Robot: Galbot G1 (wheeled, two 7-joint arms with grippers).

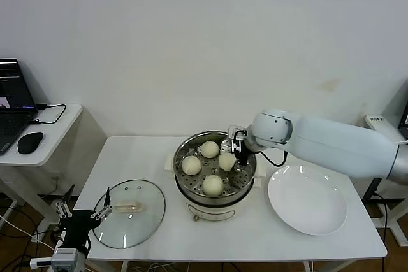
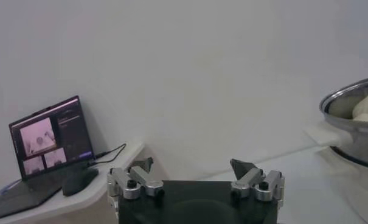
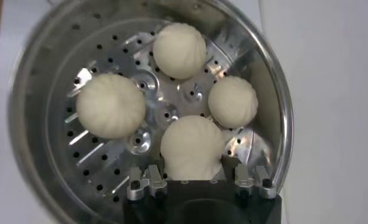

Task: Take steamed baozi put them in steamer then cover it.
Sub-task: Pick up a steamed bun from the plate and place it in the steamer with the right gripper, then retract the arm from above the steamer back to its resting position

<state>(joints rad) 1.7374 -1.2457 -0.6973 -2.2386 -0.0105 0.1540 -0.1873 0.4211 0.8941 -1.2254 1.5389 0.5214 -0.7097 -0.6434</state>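
Observation:
The steamer [image 1: 246, 181] stands mid-table, a shiny steel basket on a cream base. Several steamed baozi lie on its perforated floor [image 3: 104, 164]. One baozi [image 3: 191, 146] sits at the basket's right side, and my right gripper [image 3: 196, 171] is shut on it, a finger pressing each flank. In the head view that gripper [image 1: 236, 152] reaches down over the right rim onto this bun [image 1: 227, 160]. The glass lid [image 1: 129, 214] lies flat on the table to the left. My left gripper [image 1: 81, 211] hangs open at the table's front left corner, empty [image 2: 196, 167].
A white plate [image 1: 308, 199] with nothing on it lies right of the steamer. A side table at the far left carries a laptop [image 1: 13, 103] and a mouse [image 1: 30, 143]. In the left wrist view the steamer's rim [image 2: 348, 100] shows at the edge.

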